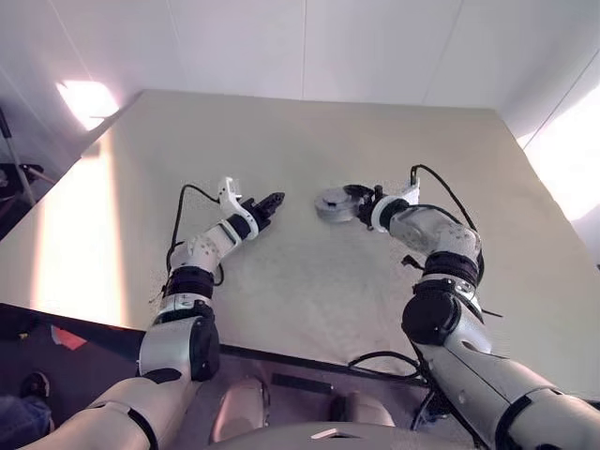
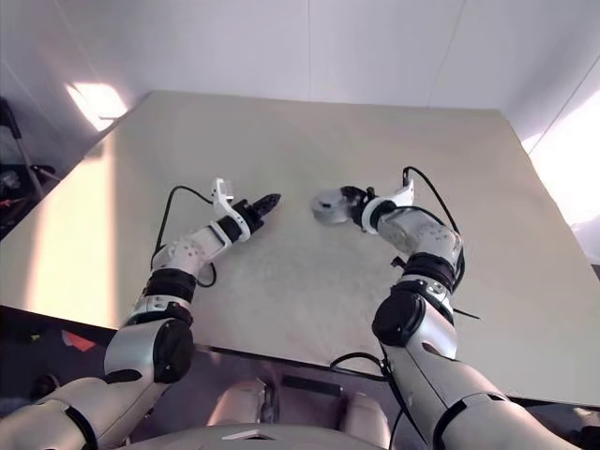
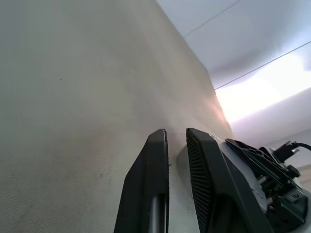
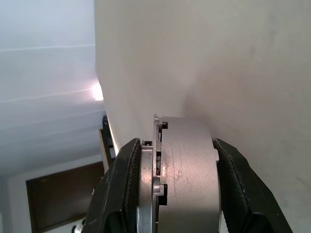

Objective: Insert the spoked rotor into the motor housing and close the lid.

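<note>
Grey metal fills the right gripper (image 4: 177,187) — its two fingers clamp a round motor assembly (image 1: 330,205) by its flat faces, edge-on, held above the beige table (image 1: 309,272). Whether housing and lid are both there I cannot tell. The left gripper (image 1: 273,202) — fingers together, empty — hangs beside it, apart.

Table (image 1: 309,272) plain beige; grippers' fingers (image 3: 150,184) black; held motor housing (image 4: 187,170) silver-grey, perhaps lightly scratched.
</note>
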